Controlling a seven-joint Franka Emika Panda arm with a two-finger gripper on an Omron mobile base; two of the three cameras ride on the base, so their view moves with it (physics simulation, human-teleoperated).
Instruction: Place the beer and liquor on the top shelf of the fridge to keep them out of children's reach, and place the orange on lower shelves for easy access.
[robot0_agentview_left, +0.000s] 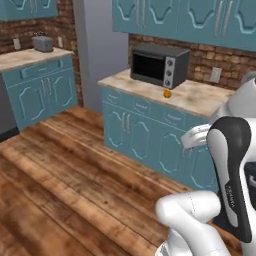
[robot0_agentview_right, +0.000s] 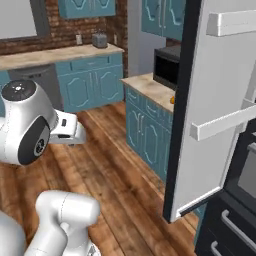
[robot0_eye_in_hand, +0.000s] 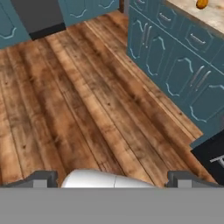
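The orange (robot0_agentview_left: 167, 93) is a small ball lying on the beige counter beside the black countertop oven (robot0_agentview_left: 160, 64). It also peeks past the door's edge as the orange (robot0_agentview_right: 172, 99), and sits at the top right as the orange (robot0_eye_in_hand: 202, 3). The fridge (robot0_agentview_right: 215, 100) stands with its door swung open, white bins facing me. Its top shelf is hidden. The beer and the liquor are out of view. My gripper (robot0_eye_in_hand: 113, 180) is open with nothing between its fingertips (robot0_eye_in_hand: 41, 178), pointing down at the wooden floor, well short of the counter.
Teal cabinets (robot0_agentview_left: 145, 130) run under the counter. A second counter with a toaster (robot0_agentview_left: 43, 43) lines the far wall. The open fridge door's dark edge (robot0_agentview_right: 180, 125) juts into the room on the right. Wide wooden floor (robot0_agentview_left: 65, 170) lies to the left.
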